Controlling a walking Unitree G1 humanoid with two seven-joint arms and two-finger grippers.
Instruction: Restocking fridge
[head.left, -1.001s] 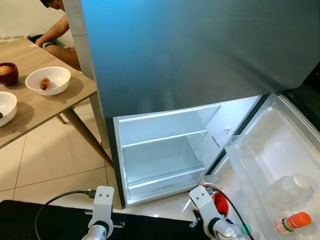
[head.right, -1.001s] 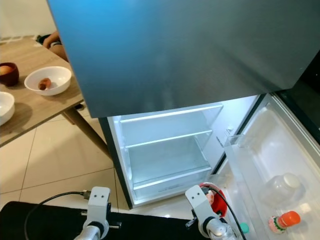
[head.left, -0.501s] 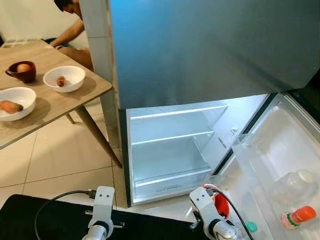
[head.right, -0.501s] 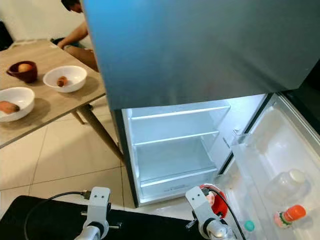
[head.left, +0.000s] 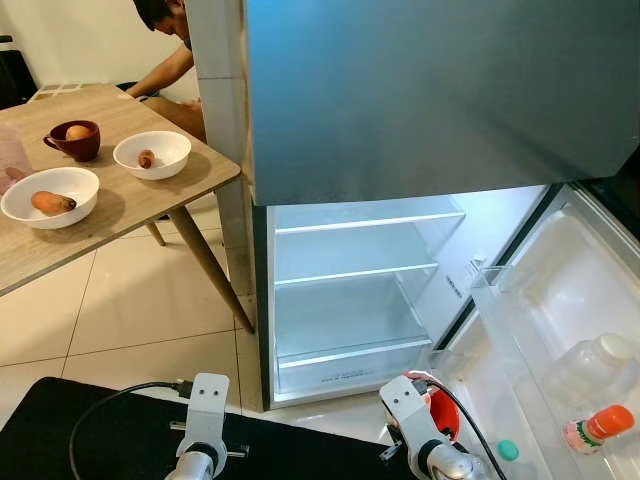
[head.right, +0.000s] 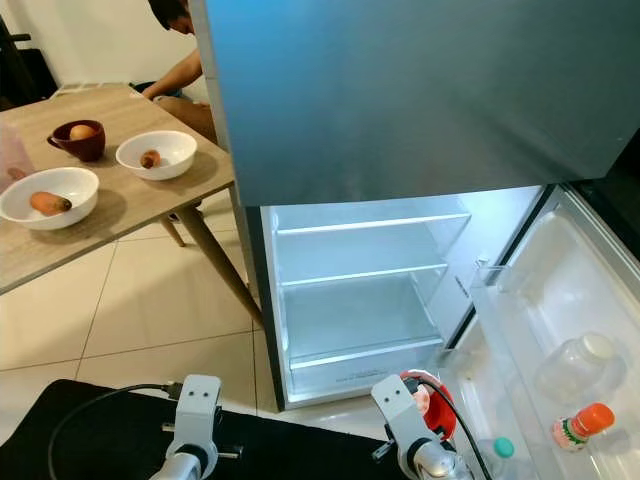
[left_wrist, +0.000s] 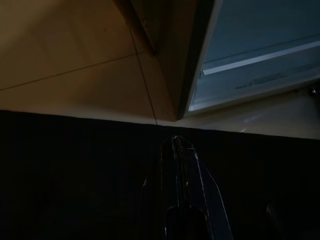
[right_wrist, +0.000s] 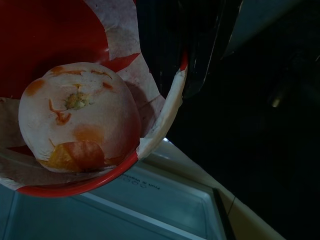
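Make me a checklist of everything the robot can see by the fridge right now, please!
Surface: wooden table on the robot's left, tiled floor below.
Job's things: fridge open, lit, shelves bare; red bowl holding a partly peeled orange fruit, gripped by the right pincer.
Clutter: two white bowls and a dark red cup on the table, each with food; clear jar and orange-capped bottle in the door shelf.
Pincers: left pincer idle, fingers together.
Cables: black cable by the left arm.
Surroundings: a person sitting beyond the table.
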